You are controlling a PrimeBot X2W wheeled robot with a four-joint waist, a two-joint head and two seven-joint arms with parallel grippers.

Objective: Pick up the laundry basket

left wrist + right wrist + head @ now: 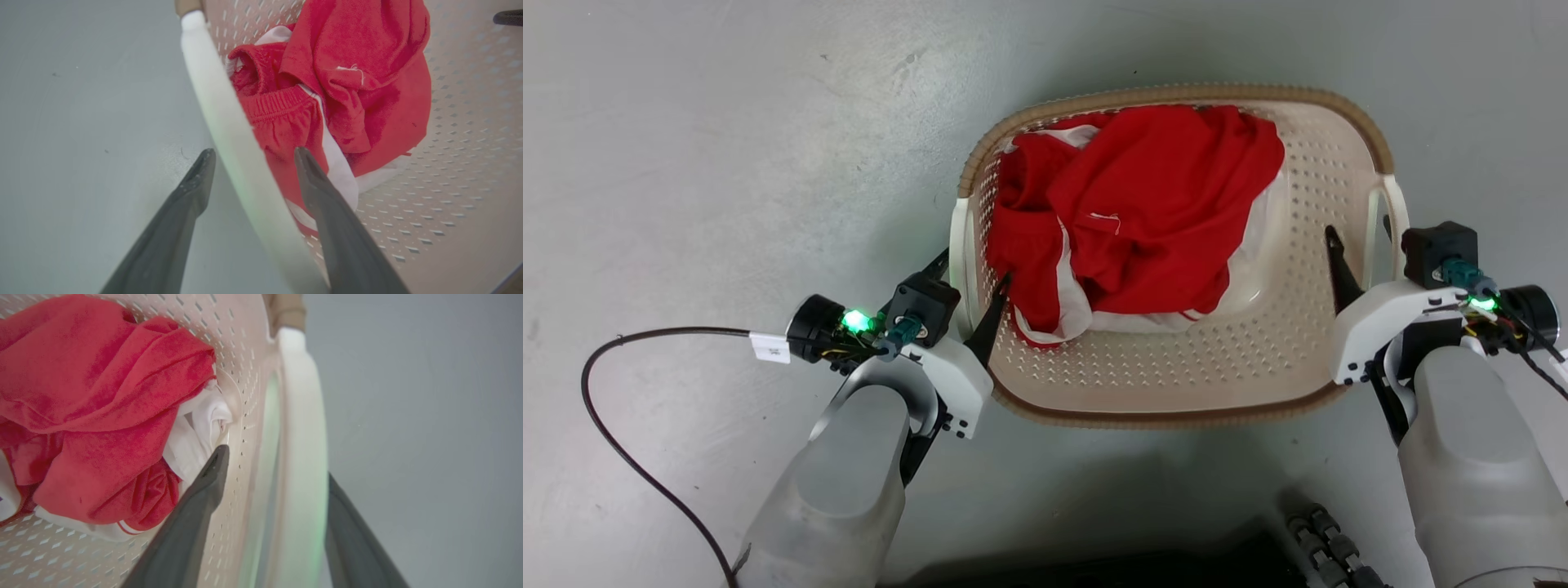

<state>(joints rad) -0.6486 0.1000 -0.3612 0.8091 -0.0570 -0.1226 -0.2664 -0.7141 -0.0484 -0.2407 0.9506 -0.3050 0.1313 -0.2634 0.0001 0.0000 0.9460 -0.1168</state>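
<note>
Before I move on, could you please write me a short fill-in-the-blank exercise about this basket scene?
1. The clothes in the laundry basket are white and ____.
2. The left gripper has one finger outside the left handle and the other ____ the basket.
3. The left gripper and the right gripper each straddle a handle, and both are ____, not shut.

Missing words: red; inside; open.

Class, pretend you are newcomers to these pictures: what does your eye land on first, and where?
The bright red clothes heaped in the cream laundry basket on the grey floor strike first. Then the left gripper and right gripper each straddle the white side handles, one finger inside, one outside.
</note>
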